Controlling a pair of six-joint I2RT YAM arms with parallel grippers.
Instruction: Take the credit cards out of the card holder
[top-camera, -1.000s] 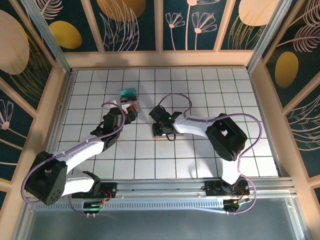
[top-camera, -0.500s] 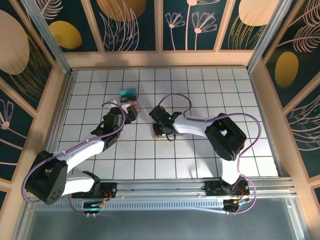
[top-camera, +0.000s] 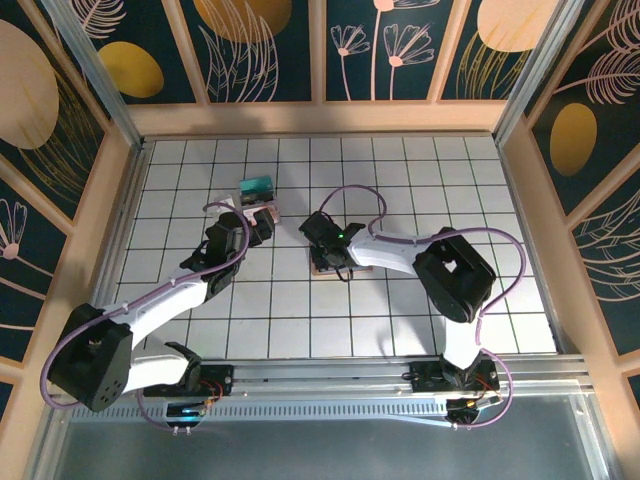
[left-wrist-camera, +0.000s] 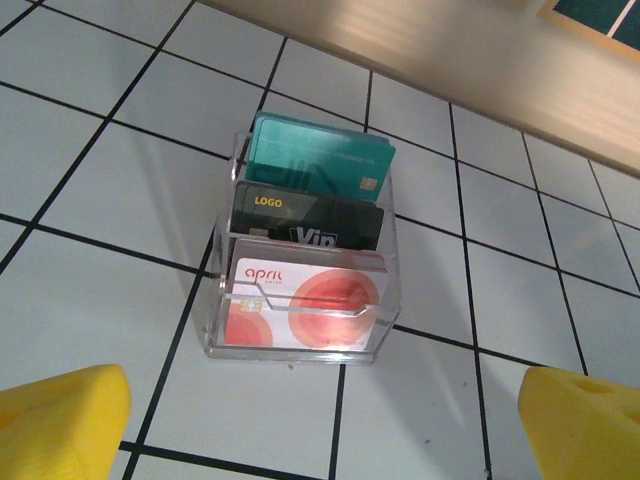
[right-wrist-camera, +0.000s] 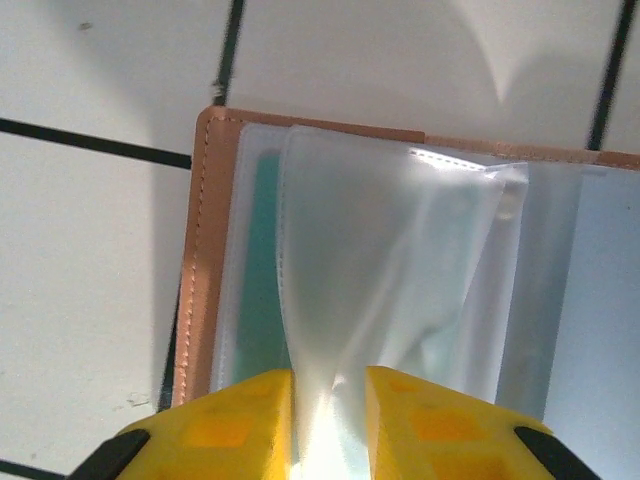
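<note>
Right gripper (right-wrist-camera: 330, 395): the jaws are drawn narrow and pinch one clear plastic sleeve (right-wrist-camera: 380, 270) of the open pinkish-brown folding card holder (right-wrist-camera: 198, 250), lifting that sleeve into a ridge. The holder lies flat on the white tiled table (top-camera: 420, 190), near its middle. A teal-green card edge (right-wrist-camera: 262, 290) shows beneath the left-hand sleeves, so at least one card is judged to be inside and not yet removed.

Change noted: against the top view a second ago, the right gripper and the holder have both shifted slightly to the right. The left arm is practically unchanged. Judgement: the pull is dragging the whole holder rather than opening a pocket, so the holder may need steadying.

Left gripper (left-wrist-camera: 325, 415): jaws wide, holding nothing, hovering just short of a clear acrylic tiered stand (left-wrist-camera: 215, 300).

The stand holds three cards: in front a white card with red circles (left-wrist-camera: 300, 305) marked "april", in the middle a black card (left-wrist-camera: 305, 220) reading "LOGO" and "Vip", at the back a teal card (left-wrist-camera: 315, 165) whose small print is illegible.
</note>
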